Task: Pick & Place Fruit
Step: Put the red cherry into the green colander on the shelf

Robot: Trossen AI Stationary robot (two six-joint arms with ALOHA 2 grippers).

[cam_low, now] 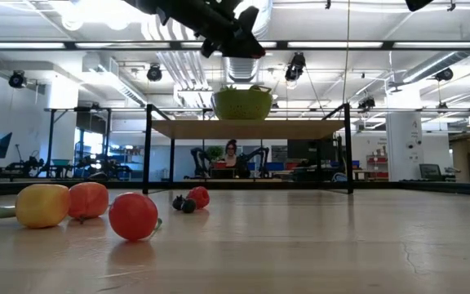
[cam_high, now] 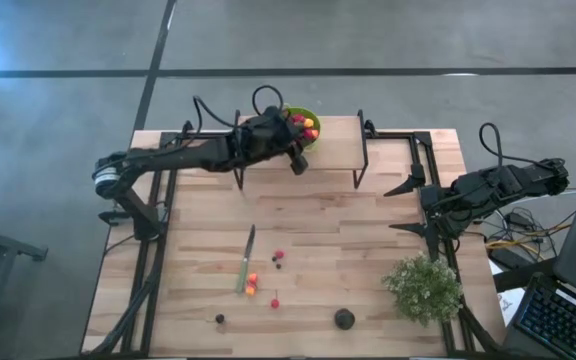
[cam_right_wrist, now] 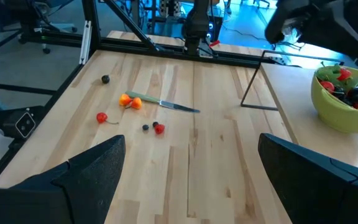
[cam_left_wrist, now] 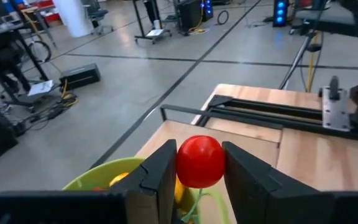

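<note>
Between the left gripper's [cam_left_wrist: 199,180] two dark fingers [cam_left_wrist: 157,177] sits a red berry [cam_left_wrist: 199,162], clamped from both sides, and directly below those fingers lies the green bowl [cam_left_wrist: 98,179], already holding red, yellow and dark fruit. That is the relation the coming move turns on: the berry hangs above the bowl's rim on the raised shelf [cam_high: 336,150] at the far edge of the bench [cam_high: 328,230], so by the look of it a release would drop it among the pieces already collected. The berry is round, with no long axis to mind.

Well away from those fingers, toward the near side of the bench, the remaining fruit is scattered: a red berry and a dark one [cam_high: 278,257] close together, orange and yellow pieces [cam_high: 251,284] touching the green-handled knife [cam_high: 246,262], another red berry [cam_high: 275,301], a small dark one [cam_high: 219,319], and the bigger dark round fruit [cam_high: 344,318]. Most of these lie nearer the left arm's side; only the big dark one sits closer to the right.

The right gripper [cam_right_wrist: 188,180] waits at the bench's right edge, fingers spread wide and empty, beside the bushy plant [cam_high: 424,288].
</note>
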